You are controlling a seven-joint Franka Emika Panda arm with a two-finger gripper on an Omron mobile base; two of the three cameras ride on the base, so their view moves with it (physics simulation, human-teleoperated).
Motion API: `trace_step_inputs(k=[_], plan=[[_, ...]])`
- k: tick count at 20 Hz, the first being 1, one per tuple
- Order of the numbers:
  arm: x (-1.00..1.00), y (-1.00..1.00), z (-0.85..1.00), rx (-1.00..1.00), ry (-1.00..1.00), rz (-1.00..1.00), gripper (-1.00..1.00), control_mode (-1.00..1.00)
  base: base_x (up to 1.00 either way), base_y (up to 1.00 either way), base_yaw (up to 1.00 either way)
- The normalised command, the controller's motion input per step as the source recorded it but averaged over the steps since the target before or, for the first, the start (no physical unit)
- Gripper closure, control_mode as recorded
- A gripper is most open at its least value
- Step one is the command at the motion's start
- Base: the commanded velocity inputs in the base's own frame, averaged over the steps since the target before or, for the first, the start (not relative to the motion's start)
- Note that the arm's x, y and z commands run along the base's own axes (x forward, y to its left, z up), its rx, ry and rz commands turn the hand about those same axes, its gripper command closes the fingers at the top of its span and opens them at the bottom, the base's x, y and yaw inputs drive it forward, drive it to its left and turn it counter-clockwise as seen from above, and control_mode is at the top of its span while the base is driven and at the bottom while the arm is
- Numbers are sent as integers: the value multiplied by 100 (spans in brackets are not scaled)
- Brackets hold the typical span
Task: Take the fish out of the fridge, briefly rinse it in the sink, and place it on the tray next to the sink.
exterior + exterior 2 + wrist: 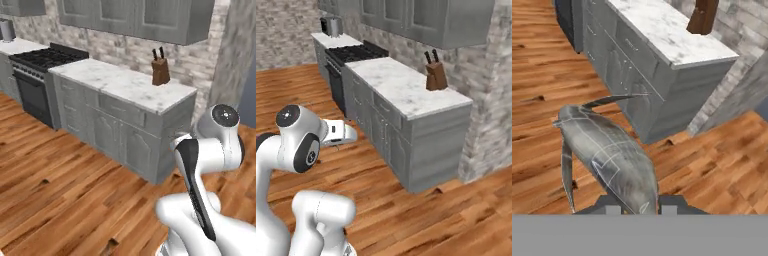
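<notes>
- Fish (pixel 612 155) clamped between the two dark fingertips (pixel 669 204) of the hand (pixel 641 205), seen in the hand view.
- Dark grey, slim body running from the fingertips toward the upper left of that view, with thin fins sticking out at the far end.
- Held in the air above the wooden floor (pixel 60 170), well apart from any surface.
- White arm (pixel 210 165) folded low in the left base view; in the right base view its wrist (pixel 336 134) pointing toward the cabinets.
- Marble-topped surface (pixel 125 82) on grey cabinets (pixel 110 130) running along the brick wall, ending in a bare corner near the arm.
- Brown knife block (pixel 160 71) with dark handles standing upright near the back edge of the surface, close to its end.
- Black stove (pixel 35 75) just beside the cabinets on the far side, with a further stretch of surface beyond it.
- Grey toaster (pixel 332 25) on that far stretch, visible in the right base view.
- Grey upper cabinets (pixel 135 17) hanging on the wall above the surface.
</notes>
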Motion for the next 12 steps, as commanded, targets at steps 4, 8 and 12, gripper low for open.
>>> trace_step_inputs(k=[4,8,12], plan=[[0,0,0,0,0,0,100,100,0,0,96],[0,0,0,0,0,0,100,100,0,0,97],[0,0,0,0,0,0,100,100,0,0,96]])
